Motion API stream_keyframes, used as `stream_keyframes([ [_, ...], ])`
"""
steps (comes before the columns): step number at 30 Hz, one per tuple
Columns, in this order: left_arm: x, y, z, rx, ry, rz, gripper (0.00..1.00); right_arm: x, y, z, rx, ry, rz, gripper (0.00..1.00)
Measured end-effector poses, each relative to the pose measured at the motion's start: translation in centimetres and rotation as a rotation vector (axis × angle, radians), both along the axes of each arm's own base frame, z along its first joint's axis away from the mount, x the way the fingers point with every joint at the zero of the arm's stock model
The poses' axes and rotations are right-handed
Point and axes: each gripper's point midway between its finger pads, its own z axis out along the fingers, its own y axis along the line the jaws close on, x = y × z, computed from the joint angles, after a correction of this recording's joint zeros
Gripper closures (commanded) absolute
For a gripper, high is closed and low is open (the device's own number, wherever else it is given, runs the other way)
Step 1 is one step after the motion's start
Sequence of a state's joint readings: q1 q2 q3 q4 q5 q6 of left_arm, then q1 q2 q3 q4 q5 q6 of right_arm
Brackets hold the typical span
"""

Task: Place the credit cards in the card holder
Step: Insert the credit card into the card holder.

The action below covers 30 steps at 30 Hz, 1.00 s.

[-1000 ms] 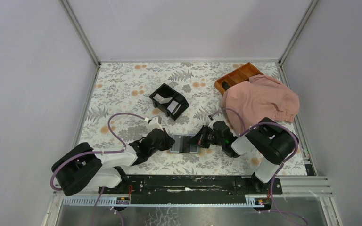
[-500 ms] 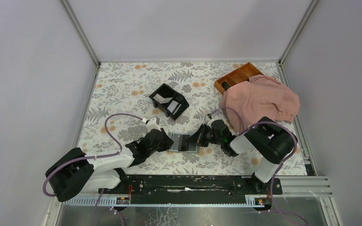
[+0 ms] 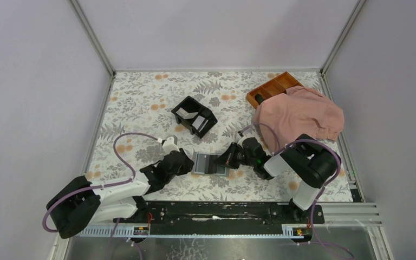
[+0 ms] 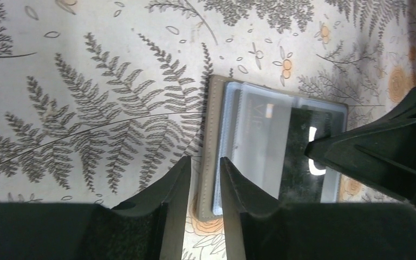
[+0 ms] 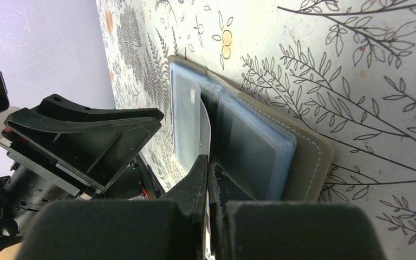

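Your right claw (image 5: 208, 162) is clenched on a clear sleeve (image 5: 187, 116) of the open grey-taupe bifold card holder (image 5: 303, 157) lying just ahead of the tips. Your left claw (image 4: 203, 162), parted and empty, sits beside the holder's opposite edge. Slide a card in level with the sleeve; brace that edge if the holder skids.

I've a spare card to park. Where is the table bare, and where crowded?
Free: floral tablecloth left of the black two-compartment box, and between it and the orange-brown tray. Crowded: near centre, where the left gripper and right gripper, pinching a clear sleeve, meet at the grey-taupe card holder; pink cloth covers far right.
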State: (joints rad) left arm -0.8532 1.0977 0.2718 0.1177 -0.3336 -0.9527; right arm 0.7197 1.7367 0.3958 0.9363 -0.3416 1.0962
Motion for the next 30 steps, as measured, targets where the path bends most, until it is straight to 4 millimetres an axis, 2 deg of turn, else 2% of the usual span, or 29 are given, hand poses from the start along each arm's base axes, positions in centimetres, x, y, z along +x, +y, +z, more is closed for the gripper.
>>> stream_keyframes([
  [7, -0.3, 1.2, -1.2, 0.031, 0.009, 0.031, 0.7, 0.0, 0.0, 0.0, 0.0, 0.0, 0.0, 1.0],
  [16, -0.1, 0.9, -1.5, 0.015, 0.005, 0.042, 0.84, 0.3, 0.3, -0.2, -0.003, 0.002, 0.004, 1.0],
  [30, 0.5, 0.3, -1.6, -0.006, -0.01, 0.04, 0.91, 0.6, 0.9, -0.3, 0.003, 0.001, 0.019, 1.0],
])
